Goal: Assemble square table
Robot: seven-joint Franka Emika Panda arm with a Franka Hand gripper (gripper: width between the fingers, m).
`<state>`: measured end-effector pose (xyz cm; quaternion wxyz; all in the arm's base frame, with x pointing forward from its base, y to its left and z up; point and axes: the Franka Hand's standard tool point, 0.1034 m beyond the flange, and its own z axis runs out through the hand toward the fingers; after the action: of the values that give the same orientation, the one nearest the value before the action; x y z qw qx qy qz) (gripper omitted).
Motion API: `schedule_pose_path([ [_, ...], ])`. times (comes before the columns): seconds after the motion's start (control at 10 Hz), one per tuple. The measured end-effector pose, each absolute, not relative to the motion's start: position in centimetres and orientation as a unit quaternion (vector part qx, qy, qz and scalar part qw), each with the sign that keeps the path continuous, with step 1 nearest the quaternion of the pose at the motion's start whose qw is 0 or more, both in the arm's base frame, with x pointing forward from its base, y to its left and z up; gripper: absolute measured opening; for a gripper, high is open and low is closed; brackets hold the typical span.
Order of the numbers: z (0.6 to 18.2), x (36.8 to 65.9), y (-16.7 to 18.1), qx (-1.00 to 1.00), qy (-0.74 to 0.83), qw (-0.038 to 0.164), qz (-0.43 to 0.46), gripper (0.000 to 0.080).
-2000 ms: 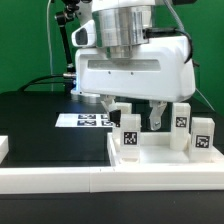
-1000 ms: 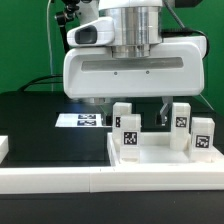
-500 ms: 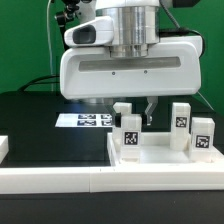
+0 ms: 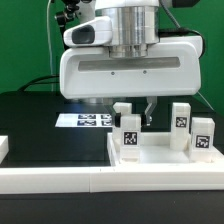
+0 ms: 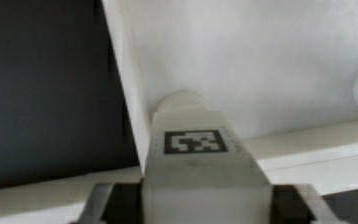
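My gripper (image 4: pixel 130 110) hangs over the left part of the white square tabletop (image 4: pixel 160 158). In the wrist view a white table leg (image 5: pixel 197 150) with a black-and-white tag fills the gap between my dark fingers (image 5: pixel 114 205), so the jaws are shut on it. In the exterior view this leg (image 4: pixel 122 107) stands upright beside one dark finger (image 4: pixel 150 110); the other finger shows to the leg's right. Three more tagged legs stand on the tabletop: one behind and two to the exterior view's right (image 4: pixel 181 128) (image 4: pixel 203 136).
The marker board (image 4: pixel 82 120) lies on the black table (image 4: pixel 40 125) to the exterior view's left of the tabletop. A long white rail (image 4: pixel 60 180) runs along the front edge. The tabletop's rim (image 5: pixel 318 150) shows near the held leg.
Over the last second my gripper closed on the leg. Nothing has moved in the last half second.
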<state>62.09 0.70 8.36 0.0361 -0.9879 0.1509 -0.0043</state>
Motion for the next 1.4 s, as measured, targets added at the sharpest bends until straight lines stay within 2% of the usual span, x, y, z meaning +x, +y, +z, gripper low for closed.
schedule_pose_path([
  [0.5,8.29,62.23,0.74,-0.919,0.391,0.049,-0.001,0.0291],
  [0.9,8.26,62.22,1.04,-0.842,0.538,0.05,0.007,0.0291],
  [1.4,8.24,62.29,1.22,-0.756,0.652,0.058,0.019,0.0291],
])
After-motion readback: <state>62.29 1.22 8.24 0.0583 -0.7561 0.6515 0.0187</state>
